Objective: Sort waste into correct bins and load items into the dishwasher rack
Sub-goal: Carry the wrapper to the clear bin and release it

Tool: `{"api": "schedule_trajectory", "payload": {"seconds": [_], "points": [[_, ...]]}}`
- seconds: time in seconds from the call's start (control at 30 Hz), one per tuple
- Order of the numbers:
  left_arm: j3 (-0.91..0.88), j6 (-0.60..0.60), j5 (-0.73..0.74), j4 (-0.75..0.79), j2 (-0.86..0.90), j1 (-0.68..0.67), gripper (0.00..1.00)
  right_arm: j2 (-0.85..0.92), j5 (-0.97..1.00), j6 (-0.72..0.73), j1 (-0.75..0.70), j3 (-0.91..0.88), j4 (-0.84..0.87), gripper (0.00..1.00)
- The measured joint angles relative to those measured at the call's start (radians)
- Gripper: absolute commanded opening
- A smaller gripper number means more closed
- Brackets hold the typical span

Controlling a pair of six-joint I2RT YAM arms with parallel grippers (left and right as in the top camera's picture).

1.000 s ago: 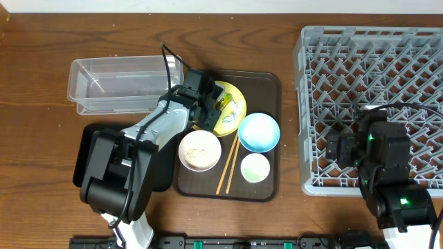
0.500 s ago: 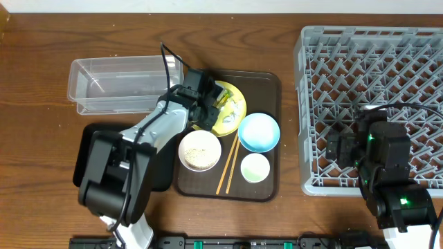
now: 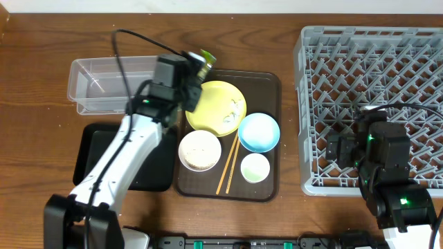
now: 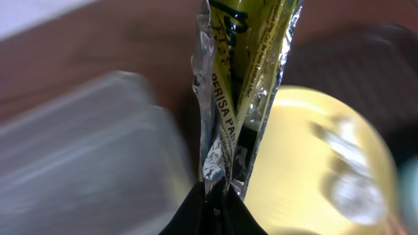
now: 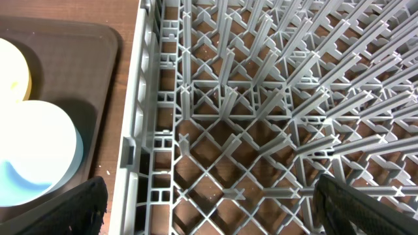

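Overhead: your left gripper [image 3: 196, 64] pinches the snack wrapper [image 3: 205, 56] just right of the clear tub [image 3: 104, 83]; next, carry it left and release.
Left wrist: jaws clamp the foil's end.
Right wrist: your right gripper [image 5: 222, 209] gapes wide over the rack [image 5: 261, 98].

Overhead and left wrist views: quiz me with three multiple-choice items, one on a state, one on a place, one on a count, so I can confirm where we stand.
1. The left gripper is: A shut on the snack wrapper; B open and empty; C out of view.
2. The chopsticks lie: A in the left gripper; B across the snack wrapper; C on the brown tray beside the white bowl.
3. Round dishes on the brown tray: A two; B four; C six.
Key: 1 A, the wrist view shows foil pinched between its jaws. 2 C, they lie between white bowl and small cup. 3 B, yellow plate, blue bowl, white bowl, small cup.
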Motion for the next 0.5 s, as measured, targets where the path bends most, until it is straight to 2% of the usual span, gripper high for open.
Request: {"api": "schedule_trajectory", "payload": {"seconds": [0.3, 0.5], "points": [[0.000, 0.009, -0.076, 0.080, 0.004, 0.181, 0.09, 0.000, 0.000, 0.000, 0.000, 0.000, 0.000, 0.99], [0.000, 0.034, -0.087, 0.104, 0.055, 0.242, 0.11, 0.000, 0.000, 0.000, 0.000, 0.000, 0.000, 0.99]]}}
